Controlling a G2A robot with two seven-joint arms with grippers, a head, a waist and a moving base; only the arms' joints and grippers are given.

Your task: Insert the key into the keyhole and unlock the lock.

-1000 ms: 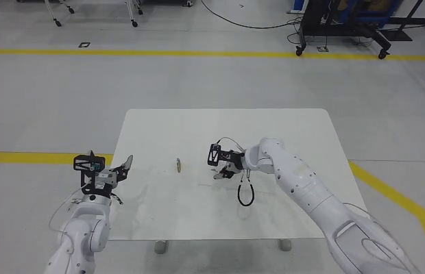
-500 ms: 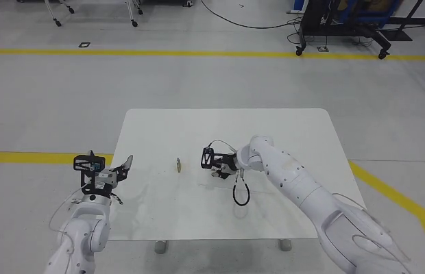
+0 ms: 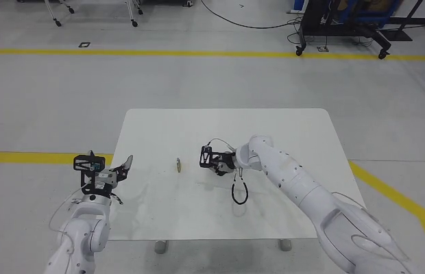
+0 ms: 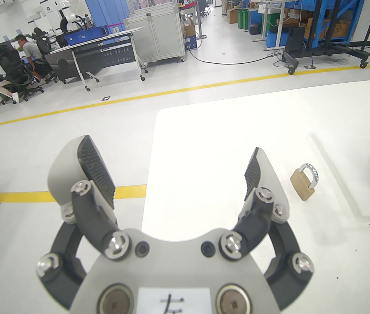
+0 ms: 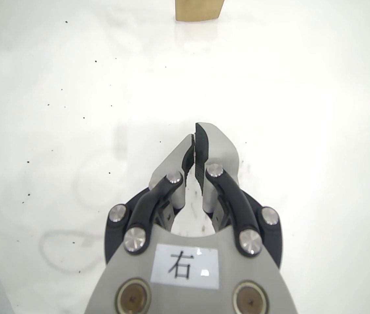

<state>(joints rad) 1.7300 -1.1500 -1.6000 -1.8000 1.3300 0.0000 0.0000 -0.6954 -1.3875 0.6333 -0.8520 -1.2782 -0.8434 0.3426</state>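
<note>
The brass padlock (image 3: pixel 178 164) stands upright on the white bench (image 3: pixel 267 130), between the left edge and the middle and about halfway between the near and far edges. Its silver shackle is seated in the body. The right pincer (image 3: pixel 212 166) hovers low over the bench near the middle, close to the padlock (image 5: pixel 200 1) but not touching it. It points at the broad face of the lock, whose shackle faces up. In the right wrist view the right pincer (image 5: pixel 194 135) is pressed together at the tips, and I cannot tell whether a key sits between the pads. A black cable loop (image 3: pixel 238 192) hangs from the right arm's wrist towards the near edge. The left pincer (image 3: pixel 122 171) sits at the left edge of the bench, well apart from the padlock (image 4: pixel 304 183). In the left wrist view the left pincer (image 4: pixel 172 151) is spread wide and holds nothing, with one finger over the floor and the other over the bench (image 4: pixel 221 132).
</note>
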